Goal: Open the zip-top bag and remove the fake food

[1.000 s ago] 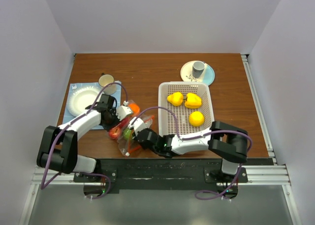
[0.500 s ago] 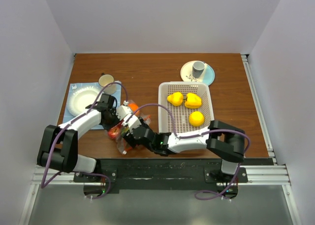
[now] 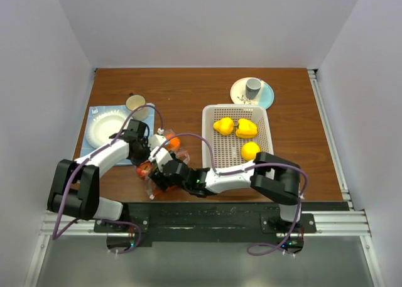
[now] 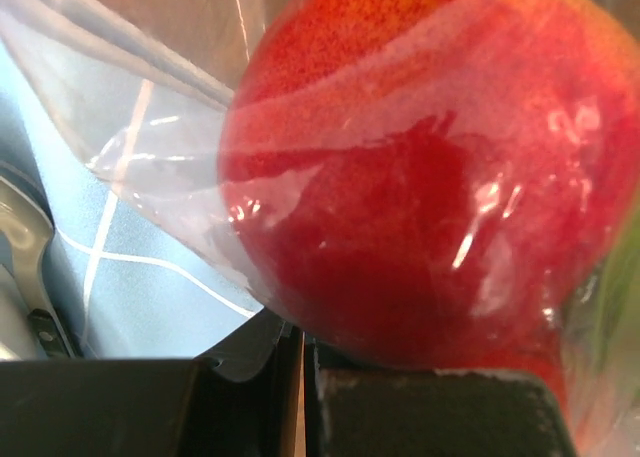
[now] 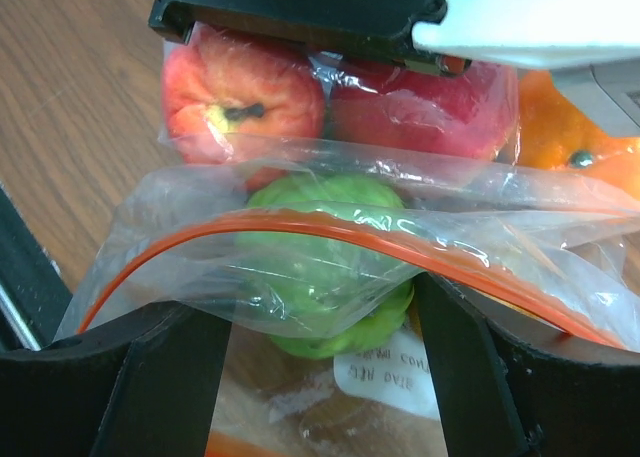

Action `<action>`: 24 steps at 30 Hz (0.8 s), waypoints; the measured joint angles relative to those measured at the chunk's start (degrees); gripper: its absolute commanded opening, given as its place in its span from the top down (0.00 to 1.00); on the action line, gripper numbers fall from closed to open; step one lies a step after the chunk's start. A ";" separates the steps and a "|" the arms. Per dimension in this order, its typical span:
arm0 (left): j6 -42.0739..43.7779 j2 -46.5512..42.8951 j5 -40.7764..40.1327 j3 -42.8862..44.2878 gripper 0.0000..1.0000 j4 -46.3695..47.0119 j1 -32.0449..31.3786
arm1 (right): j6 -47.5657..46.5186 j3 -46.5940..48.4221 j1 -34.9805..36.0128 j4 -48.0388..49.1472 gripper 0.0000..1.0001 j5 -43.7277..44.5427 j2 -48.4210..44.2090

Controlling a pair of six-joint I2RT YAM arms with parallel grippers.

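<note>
Right wrist: spread right pincer (image 5: 320, 377) straddles crinkly clear zip-top bag (image 5: 180, 277); left pincer (image 5: 295, 19) pinches its film.

brown table (image 3: 188, 92): zip-top bag (image 5: 300, 277), white basket (image 3: 220, 150), blue napkin (image 3: 94, 111), saucer (image 3: 267, 97), tan cup (image 3: 135, 102).

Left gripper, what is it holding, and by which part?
The zip-top bag, pinched at its clear film beside the red apple, at the end away from the orange zip strip.
</note>
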 measured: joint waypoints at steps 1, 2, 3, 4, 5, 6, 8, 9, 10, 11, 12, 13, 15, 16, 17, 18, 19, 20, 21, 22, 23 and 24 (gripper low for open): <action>0.00 0.02 -0.09 0.00 0.92 0.07 0.02 | 0.02 0.61 -0.04 0.02 0.25 0.02 0.68; 0.04 0.02 -0.24 0.00 0.92 0.15 0.02 | 0.02 1.40 -0.11 -0.04 0.24 0.07 1.44; 0.11 0.11 -0.79 0.00 0.92 0.35 0.02 | 0.02 2.36 -0.17 -0.26 0.24 0.11 2.23; 0.24 0.24 -1.33 0.00 0.92 0.57 0.13 | -0.02 3.48 -0.20 -0.50 0.23 0.20 3.06; 0.42 0.26 -1.90 -0.02 0.92 0.81 0.39 | -0.04 4.79 -0.22 -0.90 0.21 0.37 4.13; 0.50 0.26 -2.43 -0.11 0.92 0.96 0.57 | -0.13 6.36 -0.24 -1.22 0.15 0.44 5.33; 0.52 0.26 -3.34 -0.28 0.92 1.27 0.90 | -0.28 8.33 -0.26 -1.44 0.12 0.42 7.06; 0.52 0.24 -3.52 -0.33 0.92 1.31 0.87 | -0.20 9.29 -0.39 -1.44 0.12 -0.24 8.17; 0.52 0.24 -3.65 -0.35 0.92 1.31 0.79 | -0.22 9.86 -0.39 -1.42 0.11 -0.68 9.20; 0.52 0.24 -3.69 -0.37 0.92 1.36 0.79 | -0.22 10.10 -0.42 -1.49 0.11 -1.49 10.08; 0.52 0.24 -3.74 -0.39 0.92 1.40 0.79 | -0.17 10.14 -0.39 -1.81 0.11 -1.84 10.82; 0.52 0.24 -3.78 -0.39 0.92 1.42 0.76 | -0.17 10.14 -0.39 -2.12 0.12 -2.08 11.23; 0.50 0.24 -3.78 -0.42 0.92 1.46 0.76 | 0.17 10.40 -0.48 -2.01 0.15 -2.75 11.58; 0.50 0.24 -3.80 -0.42 0.92 1.46 0.76 | 0.20 10.40 -0.52 -2.05 0.17 -2.93 11.58; 0.50 0.24 -3.80 -0.42 0.92 1.46 0.76 | 0.17 10.36 -0.59 -1.97 0.20 -3.10 11.58; 0.52 0.24 -3.80 -0.42 0.92 1.46 0.76 | 0.20 10.05 -0.59 -1.70 0.32 -3.19 11.47; 0.50 0.24 -3.80 -0.42 0.92 1.46 0.76 | 0.22 9.73 -0.59 -1.46 0.39 -3.21 11.28; 0.50 0.24 -3.80 -0.42 0.92 1.46 0.76 | 0.22 9.14 -0.57 -1.25 0.45 -3.30 10.86; 0.50 0.24 -3.80 -0.42 0.92 1.46 0.76 | 0.22 8.35 -0.57 -1.25 0.56 -3.43 10.19; 0.50 0.26 -3.82 -0.42 0.92 1.49 0.76 | 0.35 7.28 -0.57 -1.31 0.60 -3.67 9.22; 0.50 0.28 -3.85 -0.42 0.92 1.51 0.76 | 0.59 6.08 -0.57 -1.64 0.63 -3.87 7.87; 0.50 0.33 -3.87 -0.42 0.92 1.53 0.76 | 0.44 4.55 -0.57 -2.34 0.68 -4.20 5.92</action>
